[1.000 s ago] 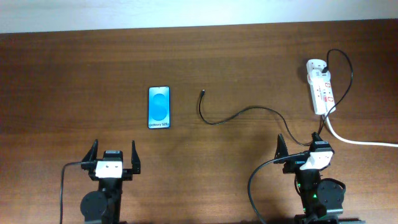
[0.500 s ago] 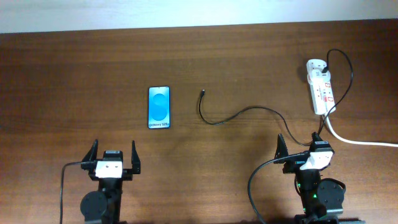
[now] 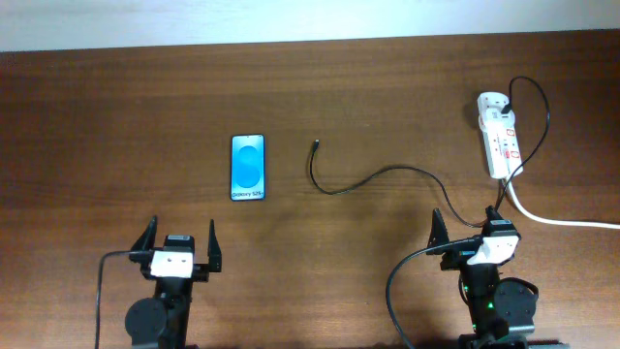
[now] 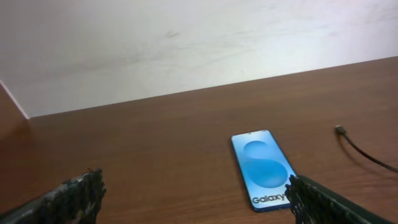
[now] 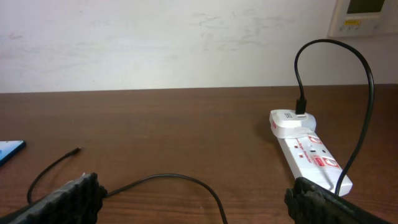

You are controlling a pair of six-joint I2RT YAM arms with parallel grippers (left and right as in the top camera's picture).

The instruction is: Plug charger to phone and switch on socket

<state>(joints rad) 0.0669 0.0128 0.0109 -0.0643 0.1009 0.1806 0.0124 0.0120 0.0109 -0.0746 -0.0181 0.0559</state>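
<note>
The phone (image 3: pixel 247 168) lies flat, its blue screen lit, left of centre; it also shows in the left wrist view (image 4: pixel 264 168). The charger, a thin black cable (image 3: pixel 387 174), curves across the table to its plug tip (image 3: pixel 315 145), which lies right of the phone and apart from it. Its other end is plugged into the round white plug on the socket (image 3: pixel 501 136), a white power strip at the far right, also in the right wrist view (image 5: pixel 308 149). My left gripper (image 3: pixel 179 236) is open and empty, nearer than the phone. My right gripper (image 3: pixel 465 228) is open and empty, with the cable (image 5: pixel 180 180) lying on the table below it.
A thick white cord (image 3: pixel 562 221) runs from the socket off the right edge. A white wall (image 5: pixel 186 43) stands behind the table's far edge. The cable loops high above the socket (image 5: pixel 348 56).
My left gripper has shifted very slightly. The phone, the cable, the socket and the right gripper have not moved.
</note>
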